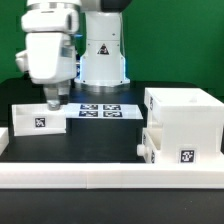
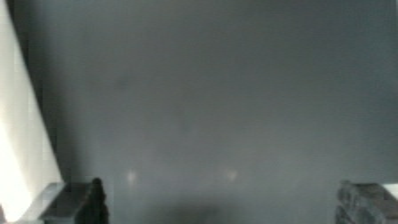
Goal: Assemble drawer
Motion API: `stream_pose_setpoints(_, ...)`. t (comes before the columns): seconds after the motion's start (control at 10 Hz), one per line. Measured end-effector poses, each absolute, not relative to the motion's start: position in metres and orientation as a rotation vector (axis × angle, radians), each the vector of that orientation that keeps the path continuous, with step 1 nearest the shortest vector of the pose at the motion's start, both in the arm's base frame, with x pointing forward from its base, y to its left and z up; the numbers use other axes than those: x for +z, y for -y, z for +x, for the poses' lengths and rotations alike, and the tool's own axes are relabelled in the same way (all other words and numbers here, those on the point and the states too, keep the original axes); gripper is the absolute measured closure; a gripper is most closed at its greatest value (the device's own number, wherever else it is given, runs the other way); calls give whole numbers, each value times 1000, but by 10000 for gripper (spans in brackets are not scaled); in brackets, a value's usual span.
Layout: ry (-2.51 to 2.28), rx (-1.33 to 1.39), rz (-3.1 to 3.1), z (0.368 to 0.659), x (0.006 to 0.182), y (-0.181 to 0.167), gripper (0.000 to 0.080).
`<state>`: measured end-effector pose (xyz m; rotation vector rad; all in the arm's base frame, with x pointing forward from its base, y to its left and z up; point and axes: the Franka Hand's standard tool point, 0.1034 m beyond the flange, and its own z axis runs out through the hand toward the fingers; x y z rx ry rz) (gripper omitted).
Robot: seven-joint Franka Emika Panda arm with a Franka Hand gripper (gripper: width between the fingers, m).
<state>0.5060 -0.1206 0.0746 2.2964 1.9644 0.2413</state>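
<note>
A white drawer box [image 1: 35, 118] with a marker tag on its front lies on the dark table at the exterior view's left. A larger white drawer housing [image 1: 183, 110] stands at the right, with a second white drawer [image 1: 170, 148] in its lower slot, tag facing front. My gripper [image 1: 53, 101] hangs over the back right part of the left drawer box. In the wrist view my gripper [image 2: 224, 203] is open and empty. Its two dark fingertips [image 2: 80, 201] stand far apart over bare table. A white strip of the drawer box [image 2: 15, 110] shows at the frame edge.
The marker board [image 1: 98, 110] lies flat behind the middle of the table, in front of the arm's white base [image 1: 103, 55]. A long white ledge [image 1: 100, 176] runs along the table's front edge. A green wall stands behind.
</note>
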Motion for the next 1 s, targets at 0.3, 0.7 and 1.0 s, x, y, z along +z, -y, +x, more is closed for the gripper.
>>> stream_pose_setpoints(0.3, -1915, 226, 2343, 483, 69, 130, 151)
stream_pose_setpoints(0.7, -1626, 247, 2572, 481, 69, 131, 151)
stream_pose_setpoints(1.0, -1111, 272, 2856, 463, 66, 131, 151)
